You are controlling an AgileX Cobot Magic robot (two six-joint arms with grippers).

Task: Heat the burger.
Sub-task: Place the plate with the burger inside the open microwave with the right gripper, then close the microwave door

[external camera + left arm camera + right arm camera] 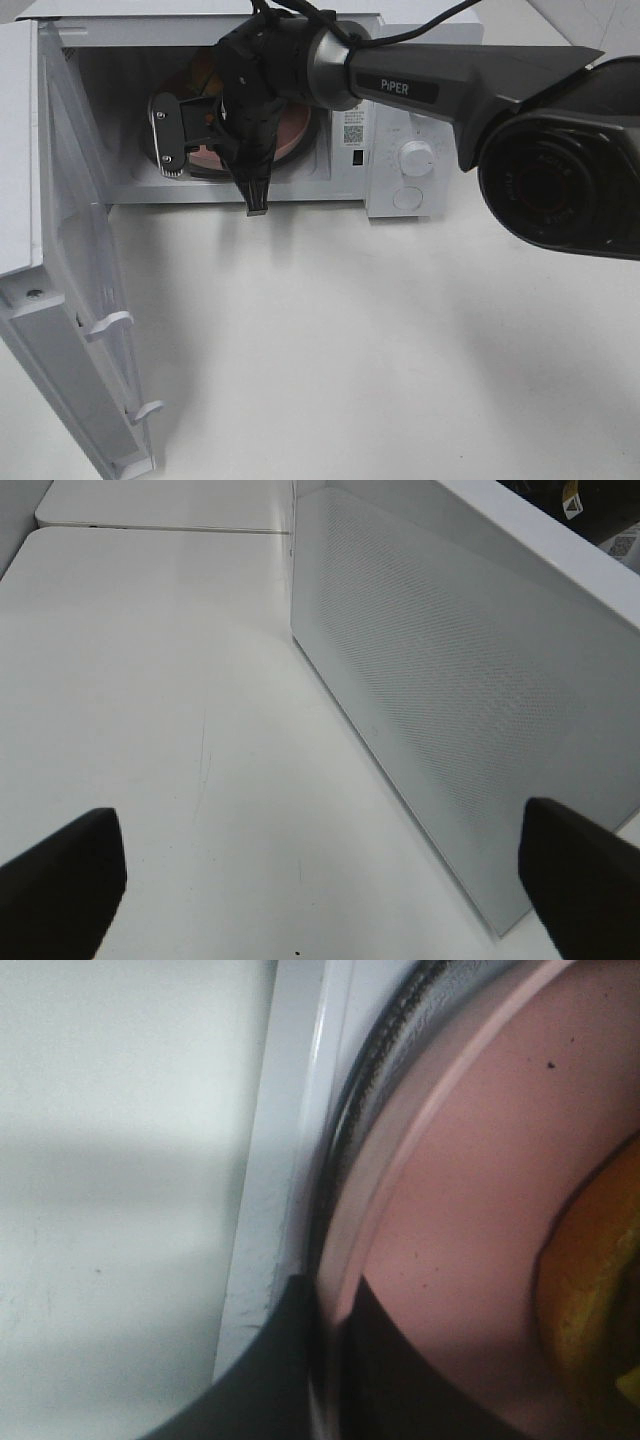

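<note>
The burger (592, 1290) shows only as an orange-brown edge on the pink plate (470, 1210) in the right wrist view. In the high view the burger (203, 75) is mostly hidden behind my right arm, inside the open microwave (400, 110). The pink plate (292, 140) lies on the glass turntable (375, 1090). My right gripper (245, 165) reaches into the cavity, and its dark fingers (290, 1360) are shut on the plate's front rim by the sill. My left gripper (320, 890) is open over bare table, beside the door's outer face.
The microwave door (70, 300) stands wide open at the left, and its meshed panel (450, 680) fills the right part of the left wrist view. A white knob (417, 157) and a button sit on the control panel. White table (350, 350) spreads in front.
</note>
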